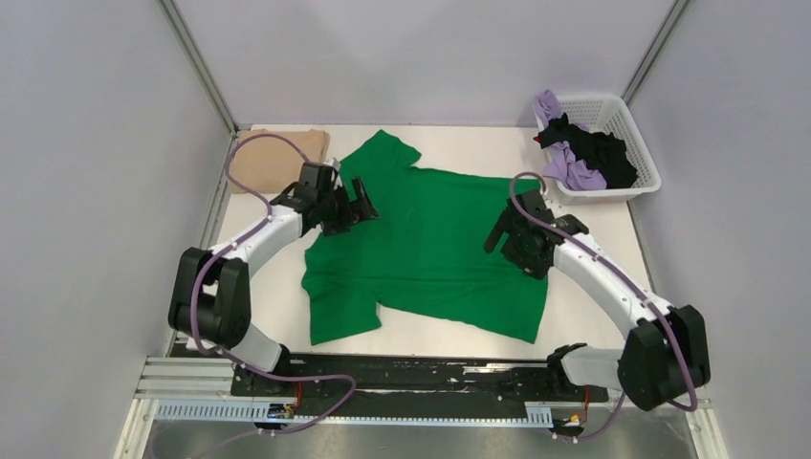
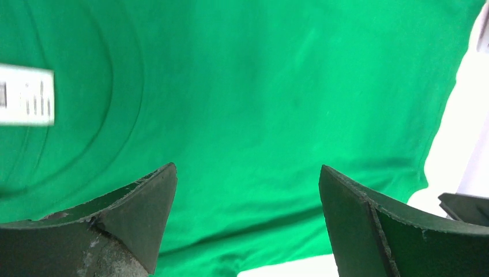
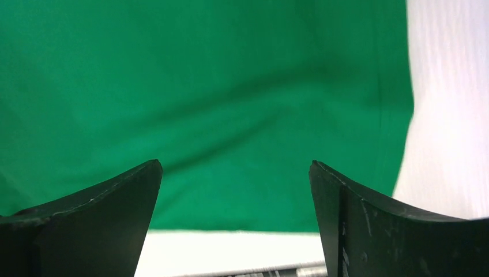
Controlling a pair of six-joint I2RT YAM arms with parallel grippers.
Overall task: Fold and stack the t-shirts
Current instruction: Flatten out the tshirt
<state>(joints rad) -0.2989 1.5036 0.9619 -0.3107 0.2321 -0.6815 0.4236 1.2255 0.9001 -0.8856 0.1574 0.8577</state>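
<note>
A bright green t-shirt (image 1: 430, 244) lies spread flat in the middle of the table, sleeves out to the left. My left gripper (image 1: 363, 203) hovers open over its collar end. In the left wrist view the left gripper (image 2: 248, 167) has only green cloth (image 2: 259, 86) below it, with the white label (image 2: 26, 95) at the left edge. My right gripper (image 1: 497, 234) stands open over the shirt's right part; in its wrist view the right gripper (image 3: 236, 163) looks down on the green hem (image 3: 230, 219) and bare table. A folded tan t-shirt (image 1: 277, 158) lies at the back left.
A white lattice basket (image 1: 643, 143) stands at the back right, holding a lilac t-shirt (image 1: 574, 174) and a black t-shirt (image 1: 604, 153) bunched together. Grey walls close in the table on three sides. The black base rail (image 1: 421, 378) runs along the near edge.
</note>
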